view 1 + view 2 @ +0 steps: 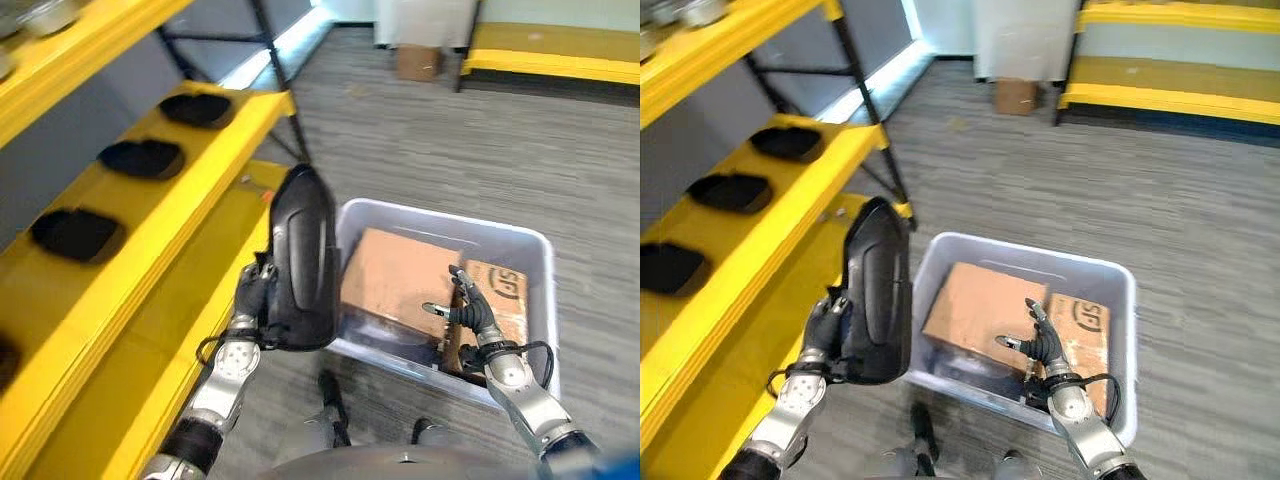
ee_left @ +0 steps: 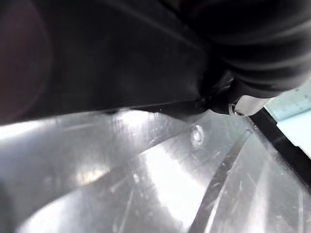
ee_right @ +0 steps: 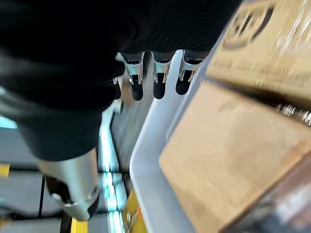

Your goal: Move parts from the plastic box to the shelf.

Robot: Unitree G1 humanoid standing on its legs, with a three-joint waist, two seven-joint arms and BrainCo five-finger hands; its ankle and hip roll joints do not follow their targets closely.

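Note:
My left hand (image 1: 252,298) is shut on a large black moulded part (image 1: 305,258), which it holds upright in the air between the yellow shelf (image 1: 165,215) and the clear plastic box (image 1: 440,220). In the left wrist view the part's dark surface (image 2: 107,53) sits very close. Over the box's near right side hangs my right hand (image 1: 470,315), open with straight fingers (image 3: 158,82) and nothing in it. Inside the box lie a brown cardboard box (image 1: 395,275) and a printed carton (image 1: 500,290), with dark items partly hidden beneath them.
Four black parts (image 1: 145,158) lie in a row on the shelf's yellow board. A black shelf leg (image 1: 280,90) stands behind the box. Far off on the grey floor stand a small cardboard box (image 1: 418,62) and a yellow platform (image 1: 550,55).

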